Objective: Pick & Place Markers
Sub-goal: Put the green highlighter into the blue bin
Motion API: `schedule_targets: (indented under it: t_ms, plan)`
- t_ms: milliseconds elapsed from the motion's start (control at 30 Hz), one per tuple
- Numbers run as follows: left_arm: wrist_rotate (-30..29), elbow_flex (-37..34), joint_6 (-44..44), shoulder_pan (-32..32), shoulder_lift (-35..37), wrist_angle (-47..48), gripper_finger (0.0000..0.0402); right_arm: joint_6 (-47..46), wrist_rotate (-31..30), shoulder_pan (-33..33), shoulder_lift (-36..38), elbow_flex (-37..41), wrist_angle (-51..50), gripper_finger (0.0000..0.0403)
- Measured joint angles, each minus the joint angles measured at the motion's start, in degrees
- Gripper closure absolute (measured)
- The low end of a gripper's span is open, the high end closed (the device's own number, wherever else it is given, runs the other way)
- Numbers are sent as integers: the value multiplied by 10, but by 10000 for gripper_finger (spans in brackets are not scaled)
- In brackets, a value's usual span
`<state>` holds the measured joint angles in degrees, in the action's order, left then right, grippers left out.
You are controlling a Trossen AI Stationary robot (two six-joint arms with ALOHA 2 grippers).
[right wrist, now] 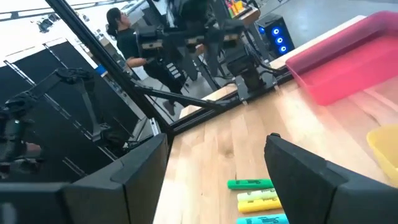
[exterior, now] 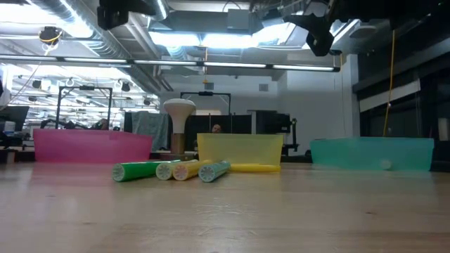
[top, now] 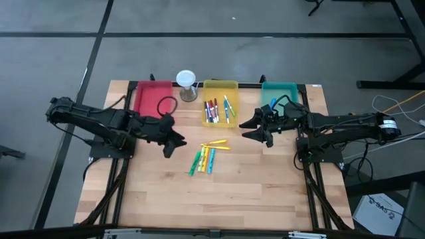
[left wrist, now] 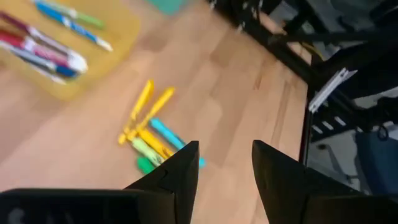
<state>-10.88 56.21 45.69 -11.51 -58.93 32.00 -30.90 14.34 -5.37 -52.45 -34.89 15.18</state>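
Overhead, left pincer (top: 174, 141) and right pincer (top: 255, 128) both apart, empty, flanking loose markers (top: 207, 158), no legible writing.

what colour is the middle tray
Yellow; the middle tray shows best in the high view.

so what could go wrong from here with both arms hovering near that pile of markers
1. The loose yellow, green and teal capped markers lie bunched and touching on the wooden table, so closing on one may drag or scatter its neighbours.
2. The left gripper and right gripper, both with fingers open, flank the pile; reaching in together, they could collide.
3. The round markers may roll if nudged.
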Motion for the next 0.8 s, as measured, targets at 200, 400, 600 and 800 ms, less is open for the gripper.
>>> schedule_targets:
  t_ms: [200,400,600,800]
  plan:
    - [67,0,72,0,-50,0,259,-3,9,0,0,0,0,140]
    - [125,0,145,0,-81,-12,259,-4,14,0,0,0,0,140]
    - [147,0,196,-5,-90,-57,259,-5,39,0,0,0,0,140]
    - [146,2,218,-15,-90,-123,259,-5,39,0,0,0,0,140]
